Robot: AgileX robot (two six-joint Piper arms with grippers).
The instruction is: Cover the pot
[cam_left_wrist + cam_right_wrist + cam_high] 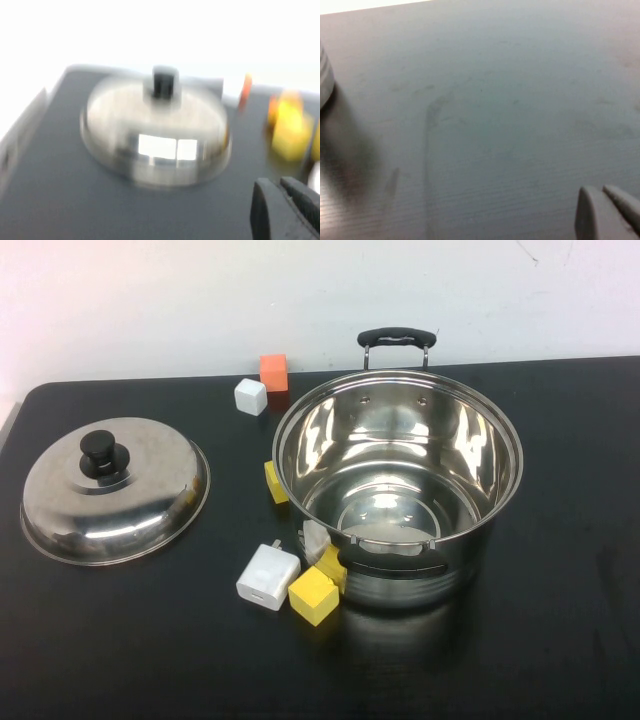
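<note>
The pot [400, 585] is a large, shiny steel stockpot standing open and empty right of the table's middle, with one black handle at its far side. The domed steel lid [130, 505] with a black knob [100, 452] lies on the table at the left, apart from the pot. Neither arm shows in the high view. In the left wrist view my left gripper [280, 187] is shut and empty, well above the table short of the lid [155, 130]. In the right wrist view my right gripper [602, 192] is shut and empty over bare table, with the pot's edge [324, 75] off to one side.
Small things lie around the pot's left side: an orange block [273, 371], a white block [251, 396], a yellow block [275, 482], a white charger [268, 576] and another yellow block [314, 594]. Yellow blocks [290, 127] show to the right of the lid in the left wrist view.
</note>
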